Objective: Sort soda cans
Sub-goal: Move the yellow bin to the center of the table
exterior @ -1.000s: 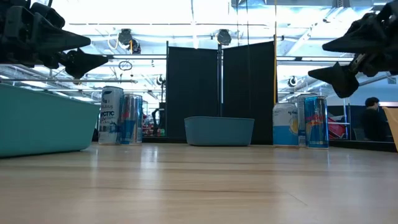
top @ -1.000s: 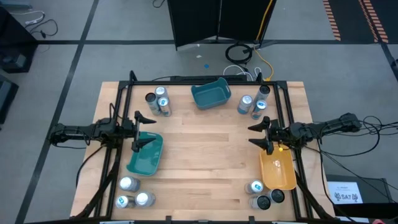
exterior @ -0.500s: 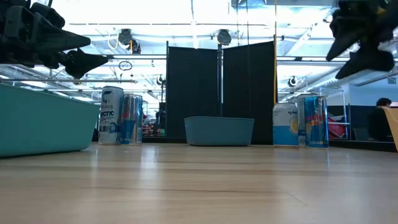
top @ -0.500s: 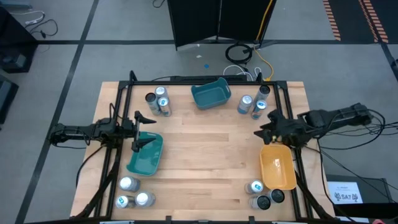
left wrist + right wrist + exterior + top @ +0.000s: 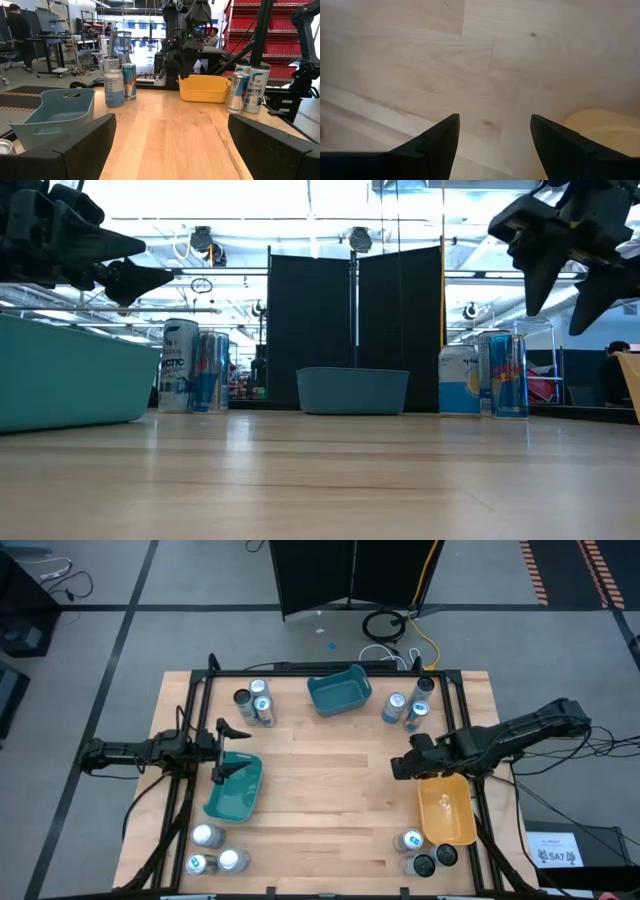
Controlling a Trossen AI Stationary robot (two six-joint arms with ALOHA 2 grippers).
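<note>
Spanning wooden table [image 5: 330,780], grey floor [image 5: 120,630], black partition [image 5: 355,330] behind.

Both robot arms are matte black, built of slim jointed segments with black cables trailing from them. The left gripper [image 5: 224,751] and the right gripper [image 5: 398,766] each end in two flat, wedge-shaped black fingers [image 5: 432,144] with angular, tapering tips.

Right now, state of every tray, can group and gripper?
left gripper: open, empty, over teal tray
right gripper: open, empty, pointing down at bare table
orange tray: empty
blue tray: empty
soda cans: upright, in four corner clusters, none in a tray
</note>
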